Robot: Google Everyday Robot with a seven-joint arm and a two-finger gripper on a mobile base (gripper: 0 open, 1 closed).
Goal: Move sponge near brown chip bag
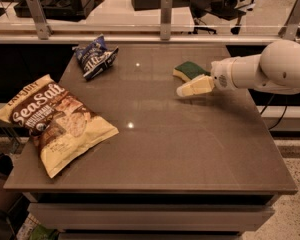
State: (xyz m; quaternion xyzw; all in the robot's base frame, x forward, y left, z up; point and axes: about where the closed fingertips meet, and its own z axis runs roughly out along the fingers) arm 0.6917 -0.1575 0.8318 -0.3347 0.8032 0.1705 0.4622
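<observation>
The sponge, dark green on top with a pale yellow body, lies on the brown table toward its far right. My gripper comes in from the right on a white arm and hangs just in front of the sponge, close to it. The brown chip bag, brown and cream with white "Sea Salt" lettering, lies flat at the table's left front, far from the sponge and the gripper.
A smaller blue and white snack bag lies at the far left of the table. A railing with metal posts runs behind the table's far edge. Desks and chairs stand beyond it.
</observation>
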